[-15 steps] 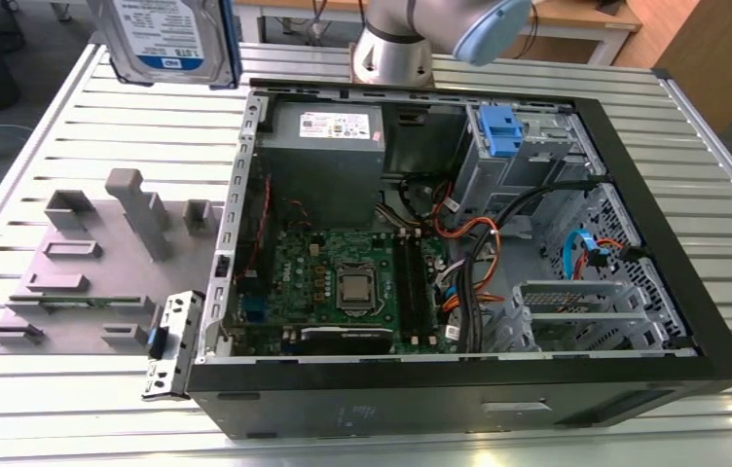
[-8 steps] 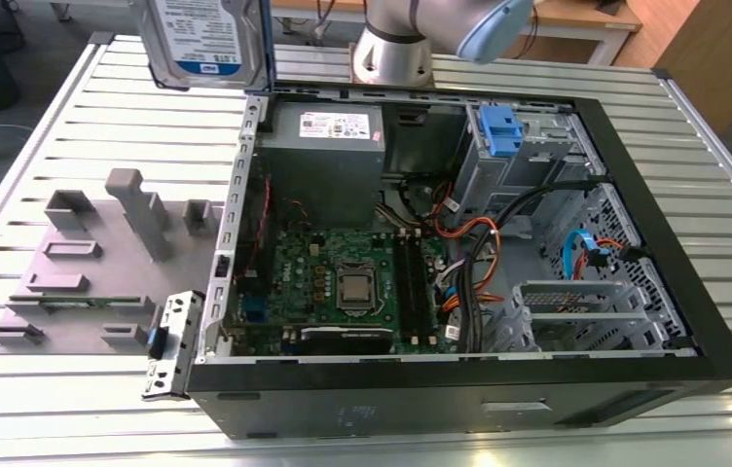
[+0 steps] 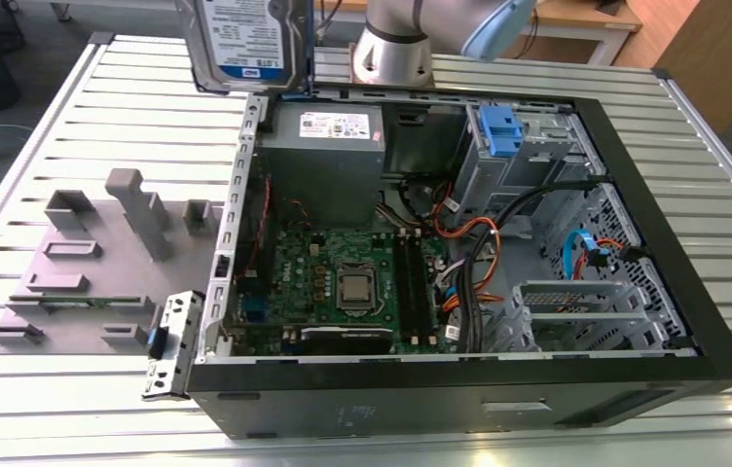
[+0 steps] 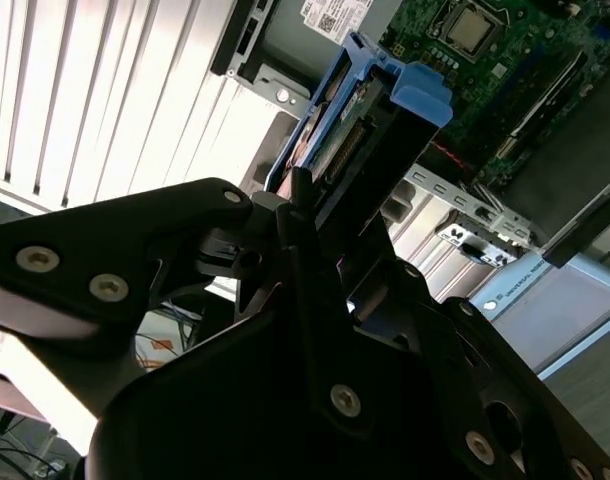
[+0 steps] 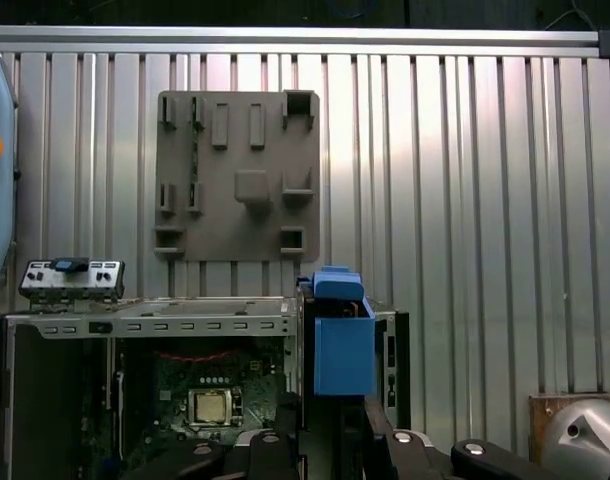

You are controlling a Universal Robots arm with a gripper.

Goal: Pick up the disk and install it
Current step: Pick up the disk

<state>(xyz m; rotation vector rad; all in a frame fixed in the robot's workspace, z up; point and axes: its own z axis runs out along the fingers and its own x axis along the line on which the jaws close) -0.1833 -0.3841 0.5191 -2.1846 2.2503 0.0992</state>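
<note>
Exterior view — disk (image 3: 246, 44) aloft, long axis vert., label facing cam.

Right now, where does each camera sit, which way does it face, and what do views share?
Exterior view: off the arm, angled down onto the open computer case on the slatted table; the arm stands behind it, the disk raised alongside.
First wrist view: on the arm, looking down past the gripper and disk onto the case and grey fixture plate.
Second wrist view: close behind the gripper, shut on the disk.
All three share disk and case.
</note>
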